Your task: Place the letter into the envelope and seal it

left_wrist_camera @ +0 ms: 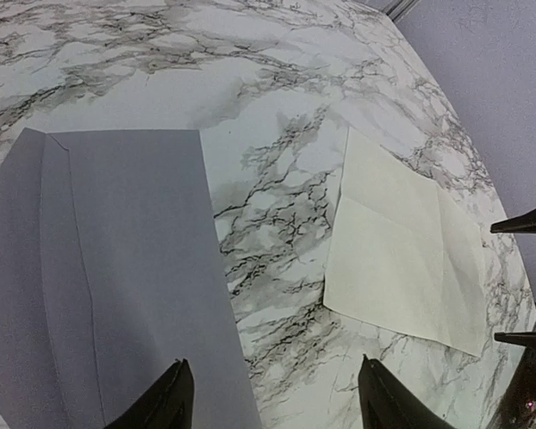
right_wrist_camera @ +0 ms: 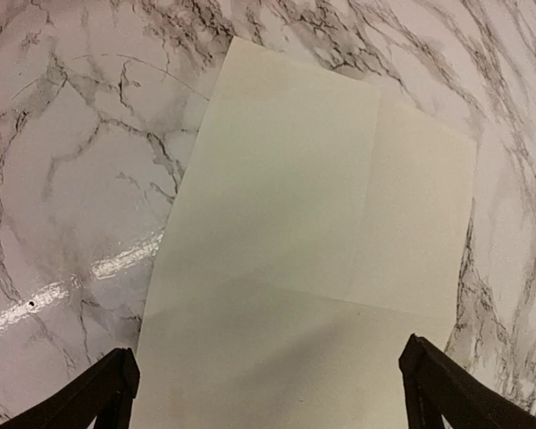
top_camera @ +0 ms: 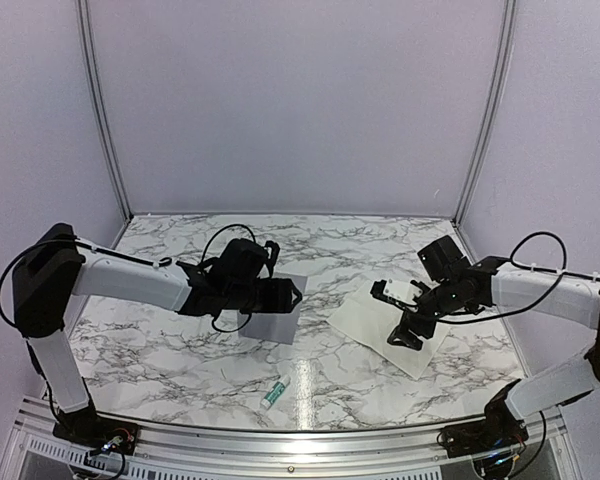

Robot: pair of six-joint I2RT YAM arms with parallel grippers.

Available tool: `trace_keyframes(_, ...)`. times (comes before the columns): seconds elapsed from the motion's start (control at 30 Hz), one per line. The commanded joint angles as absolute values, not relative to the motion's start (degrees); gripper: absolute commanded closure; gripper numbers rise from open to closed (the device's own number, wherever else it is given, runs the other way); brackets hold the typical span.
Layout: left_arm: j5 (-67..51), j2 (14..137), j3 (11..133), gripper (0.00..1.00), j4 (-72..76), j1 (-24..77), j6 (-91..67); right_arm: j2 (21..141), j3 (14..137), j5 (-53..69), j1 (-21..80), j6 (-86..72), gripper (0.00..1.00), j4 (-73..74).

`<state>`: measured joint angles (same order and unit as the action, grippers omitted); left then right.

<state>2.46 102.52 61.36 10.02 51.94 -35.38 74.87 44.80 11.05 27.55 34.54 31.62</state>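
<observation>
Right gripper (right_wrist_camera: 266, 357) fingers sit in the bottom corners of the right wrist cam, spread wide, nothing pinched. The letter (right_wrist_camera: 322, 223) lies flat under them, mid-frame. Left gripper (left_wrist_camera: 275, 366) is released too, low in its view above the envelope (left_wrist_camera: 116, 268), which lies flat at lower left, letter well apart on the right. My worry: thin sheet flat on slick marble table (right_wrist_camera: 71, 134), so fingers prob skid or crumple it. Envelope mouth looks flat, so the letter could jam there imo.

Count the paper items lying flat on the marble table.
2. The grey envelope lies left of centre, below the left gripper. The off-white letter lies to its right, below the right gripper. No others show.
</observation>
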Motion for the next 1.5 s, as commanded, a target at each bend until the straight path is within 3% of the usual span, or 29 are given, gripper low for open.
trace_keyframes(0.0, 2.57, 106.40, 65.36, 0.35, 13.19, 52.70, -38.09, 75.07, 45.27, 1.51, 31.36, 34.01, 0.01, 29.27)
trace_keyframes(0.17, -2.25, 111.76, 71.94, 0.34, 13.63, 52.96, -39.60, 75.88, 48.04, 1.46, 26.72, 32.04, 0.04, 29.33)
trace_keyframes(0.2, -2.83, 112.82, 73.27, 0.28, 13.62, 52.99, -39.92, 76.38, 48.93, 2.40, 25.31, 31.80, 0.05, 30.04)
trace_keyframes(0.23, -3.34, 114.09, 74.54, 0.08, 13.62, 52.96, -40.28, 77.01, 49.91, 2.90, 24.21, 31.80, 0.08, 30.64)
trace_keyframes(0.3, -4.50, 116.61, 77.72, 0.01, 13.28, 52.85, -39.58, 78.09, 50.13, 2.59, 22.88, 31.94, 0.11, 31.09)
trace_keyframes(0.83, -12.59, 135.45, 103.89, 0.02, -3.62, 52.45, -37.98, 75.88, 44.14, 0.69, 17.49, 33.56, 0.14, 32.39)
trace_keyframes(1.0, -10.87, 130.62, 97.10, 0.14, -4.19, 52.32, -38.90, 74.81, 42.69, 2.77, 17.42, 35.04, 0.17, 32.07)
trace_keyframes(1.2, -12.71, 123.35, 88.52, 0.22, -4.59, 52.64, -37.58, 75.59, 43.78, 1.51, 17.44, 34.40, 0.18, 31.43)
trace_keyframes(1.47, -11.60, 115.19, 76.93, 0.14, 4.54, 57.11, -42.36, 83.28, 56.09, 11.02, 10.32, 30.71, 0.13, 32.51)
